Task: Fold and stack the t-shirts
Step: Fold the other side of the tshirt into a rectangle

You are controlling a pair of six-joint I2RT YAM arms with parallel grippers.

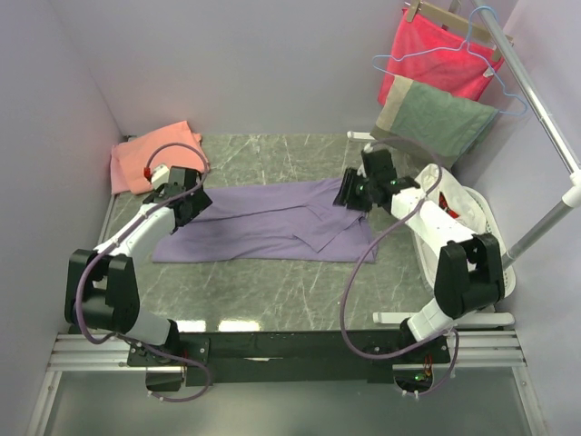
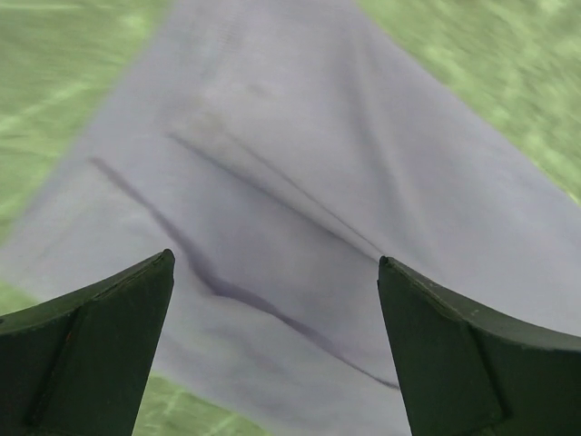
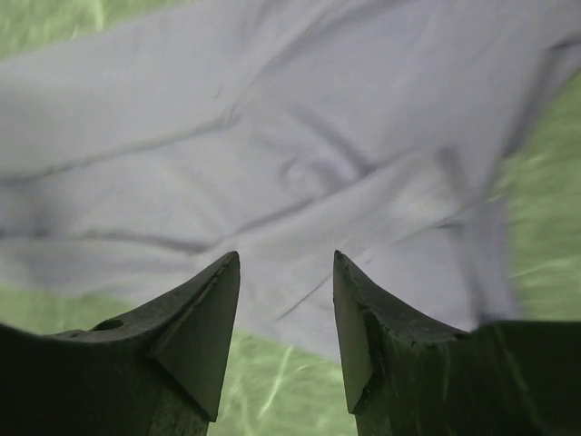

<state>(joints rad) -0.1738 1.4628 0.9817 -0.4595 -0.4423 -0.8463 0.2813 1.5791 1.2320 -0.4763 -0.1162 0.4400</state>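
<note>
Left hand (image 2: 275, 263) spread wide, empty, over purple tee (image 1: 263, 227) left end; right hand (image 3: 286, 259) part-spread, empty, over its right end. Purple tee flat, centre of counter (image 1: 300, 291); pink tee (image 1: 150, 162) folded, far-left corner.

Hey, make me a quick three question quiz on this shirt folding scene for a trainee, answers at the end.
1. True or false: the left gripper and the right gripper are both clamped on the purple t-shirt.
2. Where is the pink t-shirt? A, beneath the purple t-shirt; B, folded at the far left corner of the table; C, in the right gripper.
3. How many cloths hang at the far right?
Key: 1 false, both open and empty. 2 B. 3 two, a red cloth and a grey-green towel.
</note>
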